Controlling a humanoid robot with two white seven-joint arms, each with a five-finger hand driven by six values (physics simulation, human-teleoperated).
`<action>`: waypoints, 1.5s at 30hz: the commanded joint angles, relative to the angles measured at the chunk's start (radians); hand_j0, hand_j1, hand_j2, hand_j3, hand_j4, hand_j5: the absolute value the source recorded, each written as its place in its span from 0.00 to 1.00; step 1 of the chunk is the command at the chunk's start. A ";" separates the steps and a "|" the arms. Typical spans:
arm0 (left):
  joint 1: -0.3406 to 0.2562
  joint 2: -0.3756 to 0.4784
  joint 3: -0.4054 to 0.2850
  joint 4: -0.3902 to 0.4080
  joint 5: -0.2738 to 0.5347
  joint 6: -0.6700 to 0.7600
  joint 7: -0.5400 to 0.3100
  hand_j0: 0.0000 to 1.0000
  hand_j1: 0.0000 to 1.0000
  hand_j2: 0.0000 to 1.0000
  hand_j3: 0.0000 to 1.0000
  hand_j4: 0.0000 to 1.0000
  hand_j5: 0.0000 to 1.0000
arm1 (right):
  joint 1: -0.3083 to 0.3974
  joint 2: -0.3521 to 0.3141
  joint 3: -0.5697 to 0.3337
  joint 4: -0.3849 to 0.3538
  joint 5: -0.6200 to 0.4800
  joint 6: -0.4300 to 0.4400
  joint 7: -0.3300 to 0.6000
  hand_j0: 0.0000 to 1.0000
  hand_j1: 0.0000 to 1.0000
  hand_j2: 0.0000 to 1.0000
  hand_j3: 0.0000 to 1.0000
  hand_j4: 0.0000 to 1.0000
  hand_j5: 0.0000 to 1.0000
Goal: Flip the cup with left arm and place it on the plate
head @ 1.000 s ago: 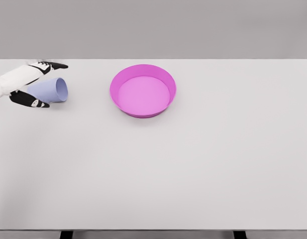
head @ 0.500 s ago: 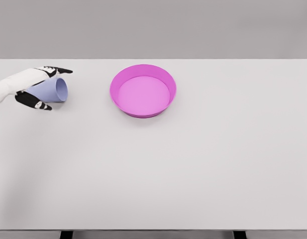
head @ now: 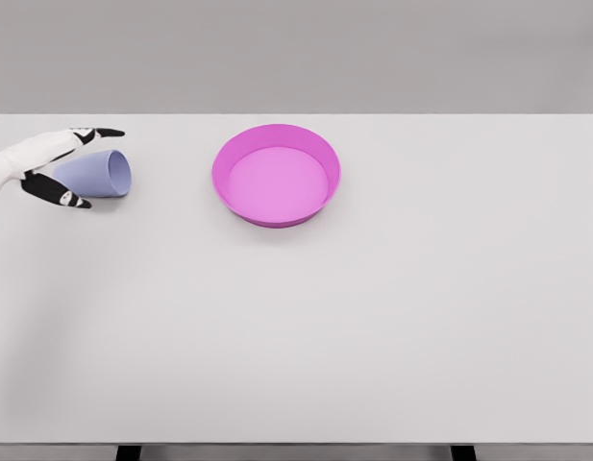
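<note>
A pale lavender cup lies on its side at the far left of the white table, its mouth facing right toward the plate. My left hand comes in from the left edge and straddles the cup's narrow end. Its fingers stretch above the cup and the thumb sits below it. The hand is open and the cup rests on the table. A round magenta plate with a raised rim sits to the right of the cup, with nothing in it. The right arm is out of view.
The white table spans the whole view, with its back edge just behind the plate and cup. Its left edge is close to the hand.
The left hand slid a little to the right along the cup, then drew back left. The cup and plate have not moved.
</note>
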 commanded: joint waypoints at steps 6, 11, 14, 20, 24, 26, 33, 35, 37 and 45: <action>-0.002 -0.021 -0.004 0.006 0.003 0.002 0.000 1.00 1.00 1.00 1.00 1.00 1.00 | 0.000 0.000 0.000 0.000 0.000 0.000 0.000 1.00 1.00 1.00 1.00 1.00 1.00; -0.008 -0.030 -0.006 0.046 0.002 0.002 0.000 1.00 1.00 1.00 1.00 1.00 1.00 | 0.000 0.000 0.000 0.000 0.000 0.000 0.000 1.00 1.00 1.00 1.00 1.00 1.00; -0.009 -0.044 -0.007 0.054 -0.006 0.002 0.000 1.00 1.00 1.00 1.00 1.00 1.00 | 0.000 0.000 0.000 0.000 0.000 0.000 0.000 1.00 1.00 1.00 1.00 1.00 1.00; -0.021 -0.054 -0.007 0.115 -0.006 0.002 0.000 1.00 1.00 1.00 1.00 1.00 1.00 | 0.000 0.000 0.000 0.000 0.000 0.000 0.000 1.00 1.00 1.00 1.00 1.00 1.00; -0.040 -0.062 -0.006 0.141 -0.006 0.002 0.000 1.00 1.00 1.00 1.00 1.00 1.00 | 0.000 0.000 0.000 0.000 0.000 0.000 0.000 1.00 1.00 1.00 1.00 1.00 1.00; -0.046 -0.062 -0.006 0.141 -0.006 0.002 0.000 1.00 1.00 1.00 1.00 1.00 1.00 | 0.000 0.000 0.000 0.000 0.000 0.000 0.000 1.00 1.00 1.00 1.00 1.00 1.00; -0.054 -0.096 -0.007 0.161 -0.023 0.002 0.000 1.00 1.00 1.00 1.00 1.00 1.00 | 0.000 0.000 0.000 0.000 0.000 0.000 -0.001 1.00 1.00 1.00 1.00 1.00 1.00; -0.054 -0.097 -0.006 0.166 -0.024 0.002 0.000 1.00 1.00 1.00 1.00 1.00 1.00 | 0.000 0.000 0.000 0.000 0.000 0.000 0.000 1.00 1.00 1.00 1.00 1.00 1.00; -0.054 -0.097 -0.006 0.166 -0.025 0.002 0.000 1.00 1.00 1.00 1.00 1.00 1.00 | 0.000 0.000 0.000 0.000 0.000 0.000 0.000 1.00 1.00 1.00 1.00 1.00 1.00; -0.071 -0.119 -0.007 0.187 -0.052 0.002 0.000 1.00 1.00 1.00 1.00 1.00 1.00 | 0.000 0.000 0.000 0.000 0.000 0.000 0.000 1.00 1.00 1.00 1.00 1.00 1.00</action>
